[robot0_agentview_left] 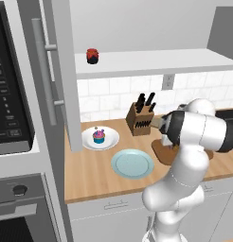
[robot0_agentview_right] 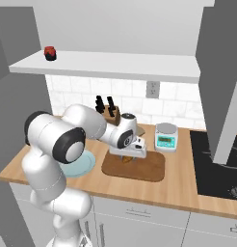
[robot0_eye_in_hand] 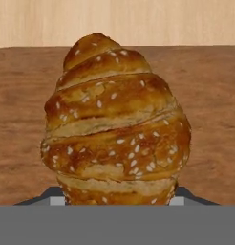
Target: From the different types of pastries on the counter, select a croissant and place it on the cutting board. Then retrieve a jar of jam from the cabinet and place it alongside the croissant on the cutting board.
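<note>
The golden-brown croissant (robot0_eye_in_hand: 114, 129) stands close before the hand camera, over the dark brown cutting board (robot0_eye_in_hand: 24, 95). My gripper (robot0_eye_in_hand: 117, 198) is shut on the croissant, one fingertip at each side of its base. From the right base view the gripper (robot0_agentview_right: 130, 154) is low over the cutting board (robot0_agentview_right: 142, 170), with a bit of the croissant (robot0_agentview_right: 126, 158) under it. I cannot tell whether the croissant touches the board. The jar of jam (robot0_agentview_left: 93, 55), dark with a red lid, stands on the white shelf (robot0_agentview_left: 151, 61) of the open cabinet. The cupcake (robot0_agentview_left: 99, 136) sits on a white plate (robot0_agentview_left: 110, 142).
A round light blue plate (robot0_agentview_left: 132, 163) lies on the counter (robot0_agentview_left: 90, 179) left of the board. A knife block (robot0_agentview_left: 141, 118) stands by the wall and a kitchen scale (robot0_agentview_right: 166, 136) right of the board. The open cabinet door (robot0_agentview_left: 47, 71) hangs at the left. A black cooktop (robot0_agentview_right: 217, 159) lies right.
</note>
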Tool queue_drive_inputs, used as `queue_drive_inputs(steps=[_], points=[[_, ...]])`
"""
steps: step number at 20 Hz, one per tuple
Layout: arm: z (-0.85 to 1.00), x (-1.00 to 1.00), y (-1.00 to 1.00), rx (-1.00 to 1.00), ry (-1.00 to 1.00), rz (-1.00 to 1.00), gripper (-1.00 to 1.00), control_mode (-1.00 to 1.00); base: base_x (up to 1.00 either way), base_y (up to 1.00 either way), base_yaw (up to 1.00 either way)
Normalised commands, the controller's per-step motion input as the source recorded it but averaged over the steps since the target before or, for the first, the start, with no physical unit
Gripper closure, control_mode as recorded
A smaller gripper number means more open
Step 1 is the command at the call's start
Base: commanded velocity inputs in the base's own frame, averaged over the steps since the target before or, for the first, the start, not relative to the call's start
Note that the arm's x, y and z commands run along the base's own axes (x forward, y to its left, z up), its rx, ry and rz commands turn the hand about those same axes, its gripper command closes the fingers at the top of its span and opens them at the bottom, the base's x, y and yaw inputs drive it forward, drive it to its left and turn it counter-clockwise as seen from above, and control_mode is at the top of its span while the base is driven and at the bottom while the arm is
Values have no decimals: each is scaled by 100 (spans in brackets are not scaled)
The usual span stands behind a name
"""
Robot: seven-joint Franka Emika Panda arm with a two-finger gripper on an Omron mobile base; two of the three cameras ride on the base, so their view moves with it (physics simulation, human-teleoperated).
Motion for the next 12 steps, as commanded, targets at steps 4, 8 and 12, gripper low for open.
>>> queue_drive_inputs(steps=[4, 8, 12], points=[[-21, 16, 0, 0, 5, 0, 100, -100, 0, 0, 0], [-34, 11, 0, 0, 8, 0, 100, -100, 0, 0, 0], [-3, 5, 0, 0, 0, 0, 100, -100, 0, 0, 0]])
